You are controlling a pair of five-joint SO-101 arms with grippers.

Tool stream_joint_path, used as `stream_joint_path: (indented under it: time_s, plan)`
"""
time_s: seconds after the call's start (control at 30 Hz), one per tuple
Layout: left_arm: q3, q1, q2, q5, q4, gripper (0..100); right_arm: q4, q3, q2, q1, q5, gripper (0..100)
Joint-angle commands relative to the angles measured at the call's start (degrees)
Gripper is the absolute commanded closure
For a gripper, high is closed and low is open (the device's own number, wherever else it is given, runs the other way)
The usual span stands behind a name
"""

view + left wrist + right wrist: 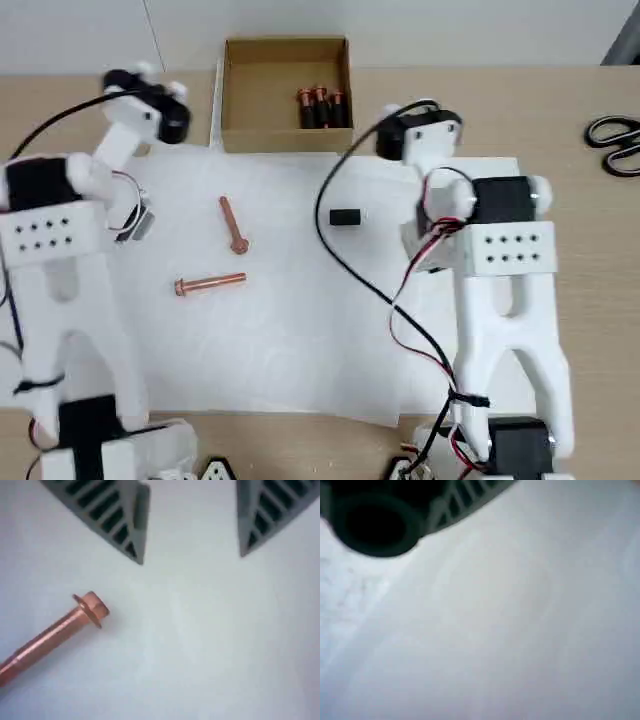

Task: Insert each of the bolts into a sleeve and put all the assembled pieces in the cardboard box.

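Observation:
Two copper bolts lie on the white sheet: one tilted, one level. A black sleeve lies loose near the sheet's middle. My left gripper hangs open just over the sheet, with a bolt's head a little short of its grey fingers. From above, that gripper is over the sheet's left part. My right gripper is shut on another black sleeve, whose open end faces the camera; its arm stands right of the loose sleeve.
The cardboard box sits at the back centre and holds three assembled pieces in its right half. Scissors lie at the far right of the table. Black cables loop over the sheet near the right arm.

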Motion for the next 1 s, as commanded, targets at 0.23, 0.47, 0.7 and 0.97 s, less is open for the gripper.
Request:
stream_joint_path:
  time_s: [0.23, 0.47, 0.7, 0.97]
  plan:
    - [15.08, 3.43, -12.84, 35.52, -0.18, 88, 0.13, -0.18, -2.59, 6.2, 0.35, 99.5]
    - [24.04, 8.97, -13.8, 54.59, -12.13, 88, 0.13, -0.18, -2.59, 6.11, 0.26, 99.5]
    - [34.42, 13.45, -13.8, 66.2, -23.74, 79, 0.22, -0.18, -2.59, 6.2, 0.26, 99.5]
    - [45.76, 13.54, -13.8, 80.88, -34.81, 78, 0.22, -0.09, -2.59, 6.37, 0.26, 99.5]
